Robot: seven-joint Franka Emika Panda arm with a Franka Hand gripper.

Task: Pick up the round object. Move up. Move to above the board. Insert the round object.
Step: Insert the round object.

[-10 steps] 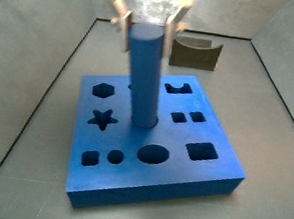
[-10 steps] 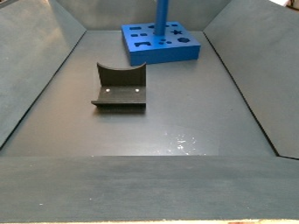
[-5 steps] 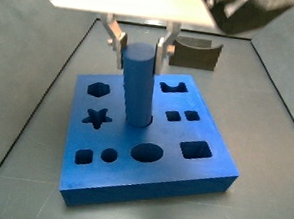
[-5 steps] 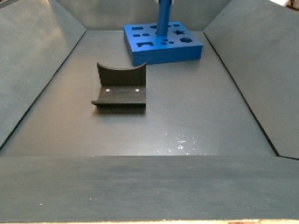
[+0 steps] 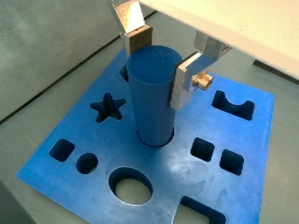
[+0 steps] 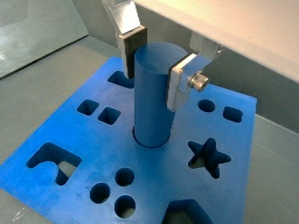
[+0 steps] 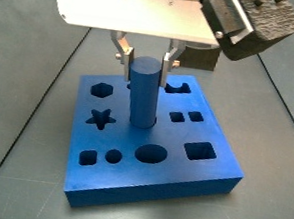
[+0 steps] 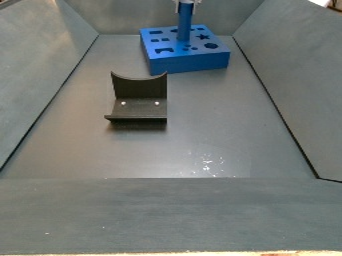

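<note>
Fingers [image 5: 139, 37] of the gripper [image 6: 159, 63] are seen flanking the top of the tall plain blue cylinder peg [image 5: 152, 96], grasp uncertain. Peg stands upright in a central hole of the thick blue cut-out board [image 7: 209, 175]. Insertion is judged nearly complete; release and withdrawal toward twelve o'clock are called for.

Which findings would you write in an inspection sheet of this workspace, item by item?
Surface: dark grey floor with sloped walls, small pale specks on it.
Job's things: blue cylinder peg stands upright in a round hole of the blue board; its lower end is inside the hole.
Clutter: dark block with a curved notch lies apart from the board.
Grippers: gripper is above the board, jaws on either side of the peg's top; contact cannot be judged.
Cables: a short piece of black cable seen at the gripper.
Surroundings: nothing seen beyond the walls.
</note>
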